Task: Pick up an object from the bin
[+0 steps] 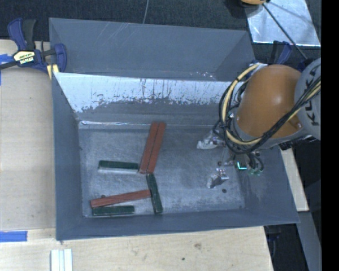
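Camera view: jaws are seen at 3 o'clock in the bin (65,168), spread wide with nothing between them, above bare floor. Slim bars are grouped from centre to 7 o'clock, well apart from the jaws; nearest are the long brown bar (152,147) and the short dark green bar (154,193). Both are judged stiff, light and smooth. A hold across the narrow width at mid-length is advised.

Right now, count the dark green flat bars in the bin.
3 dark green flat bars: one left of centre, one slanting at the lower middle, one at the lower left. The arm may hide others.
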Motion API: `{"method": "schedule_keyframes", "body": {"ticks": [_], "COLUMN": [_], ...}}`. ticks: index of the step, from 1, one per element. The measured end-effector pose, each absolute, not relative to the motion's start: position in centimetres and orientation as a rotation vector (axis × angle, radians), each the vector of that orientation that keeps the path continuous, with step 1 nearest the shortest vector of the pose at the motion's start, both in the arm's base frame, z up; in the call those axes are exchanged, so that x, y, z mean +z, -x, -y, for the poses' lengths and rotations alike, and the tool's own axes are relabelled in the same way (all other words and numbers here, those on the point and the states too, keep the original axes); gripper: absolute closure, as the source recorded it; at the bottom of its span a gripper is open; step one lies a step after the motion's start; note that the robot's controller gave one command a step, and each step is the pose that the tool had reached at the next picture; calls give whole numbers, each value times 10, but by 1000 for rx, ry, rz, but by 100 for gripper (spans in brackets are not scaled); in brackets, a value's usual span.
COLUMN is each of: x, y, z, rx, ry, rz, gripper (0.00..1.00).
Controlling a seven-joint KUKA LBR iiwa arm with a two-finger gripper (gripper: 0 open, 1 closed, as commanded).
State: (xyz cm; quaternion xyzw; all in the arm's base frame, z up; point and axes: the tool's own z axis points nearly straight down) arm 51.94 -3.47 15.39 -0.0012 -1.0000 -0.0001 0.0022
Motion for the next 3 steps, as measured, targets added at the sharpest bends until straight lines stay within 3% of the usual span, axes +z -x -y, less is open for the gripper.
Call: {"method": "schedule_keyframes", "body": {"ticks": [1,2,3], "x": [157,114,103], "y": [-521,-530,-537], "z": [35,-6,-59], "rx": [1,3,1], "ry": [2,-79,-207], "rz": [3144,3150,3124], "gripper": [0,0,0]}}
